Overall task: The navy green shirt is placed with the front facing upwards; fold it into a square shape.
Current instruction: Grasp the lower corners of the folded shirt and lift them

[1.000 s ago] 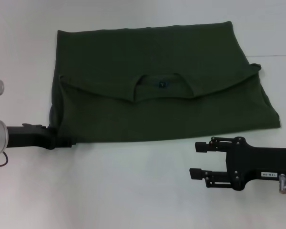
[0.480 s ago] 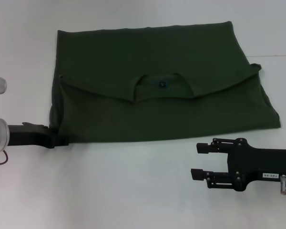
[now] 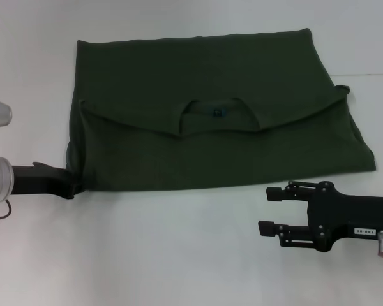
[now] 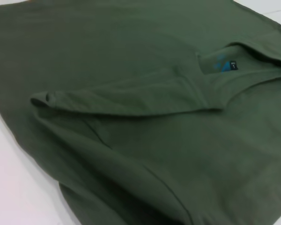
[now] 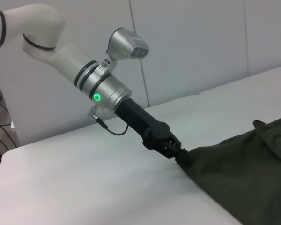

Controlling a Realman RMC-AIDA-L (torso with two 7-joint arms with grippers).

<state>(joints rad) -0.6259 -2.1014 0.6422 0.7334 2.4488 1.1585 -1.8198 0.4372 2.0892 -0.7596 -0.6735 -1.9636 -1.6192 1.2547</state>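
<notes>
The navy green shirt [image 3: 210,153] lies across the far half of the white table, folded over so its plain side faces up. Its collar [image 3: 214,112] shows at the middle, with a small inner label [image 4: 232,66] in the left wrist view. My left gripper [image 3: 76,186] lies low at the shirt's near left corner, its tip against the cloth edge; the right wrist view shows the left gripper [image 5: 179,153] meeting the shirt [image 5: 243,180] there. My right gripper [image 3: 268,210] is open and holds nothing, on the near side of the shirt's right half and apart from the cloth.
Bare white table [image 3: 172,255] spreads in front of the shirt between the two arms. In the right wrist view, a pale wall stands behind the left arm [image 5: 98,84].
My left gripper has been closing in place at the shirt's near left corner, while the cloth stayed put. The right gripper has drifted slightly away from me and to the right.
</notes>
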